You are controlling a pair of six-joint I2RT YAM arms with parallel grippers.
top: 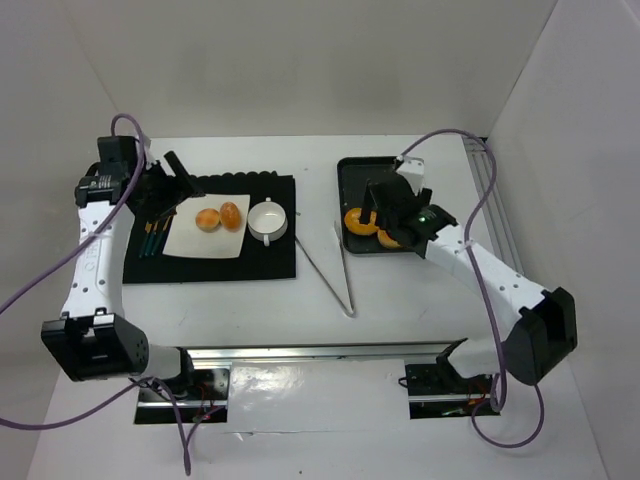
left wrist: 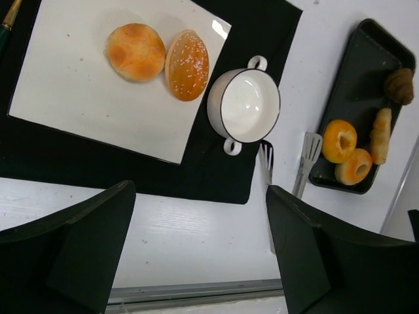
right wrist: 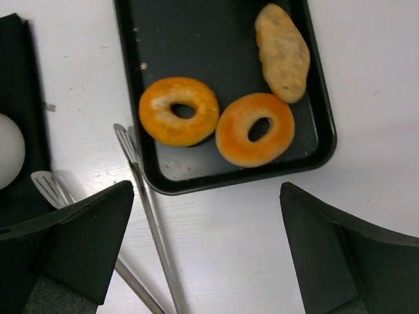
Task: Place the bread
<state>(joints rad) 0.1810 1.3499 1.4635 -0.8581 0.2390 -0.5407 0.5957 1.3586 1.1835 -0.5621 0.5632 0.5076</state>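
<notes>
The two bread rolls sit side by side and touching on a white square plate (top: pixel 190 242) in the left half of the worktop, towards the far edge. The left roll (left wrist: pixel 135 52) is round and plain golden. The right roll (left wrist: pixel 187 64) is more oval, browner, and speckled with pale seeds. The plate rests on a black mat (top: pixel 270 262). A white cup (left wrist: pixel 243 104) with two small handles stands on the same mat, just beside the plate's right edge. A few pieces of dark-handled cutlery (top: pixel 150 238) lie along the mat's left side.

The left gripper (left wrist: pixel 200 248) hangs above the mat's left end, near the plate, with its fingers spread wide and nothing between them. It touches neither roll.

In the right half of the worktop, also towards the far edge, lies a black tray (right wrist: pixel 196 39). It holds two orange ring doughnuts (right wrist: pixel 179 110) that touch each other, a long pale pastry (right wrist: pixel 283 51) and a dark brown lump (left wrist: pixel 399 85). The right gripper (right wrist: pixel 209 255) hovers over the near end of the tray, its fingers likewise wide apart and empty.

A pair of metal tongs (top: pixel 335 265) lies on the bare white worktop between mat and tray. One tip is near the tray's near-left corner, the other by the mat's right edge, and its arms meet closer to the near edge.
</notes>
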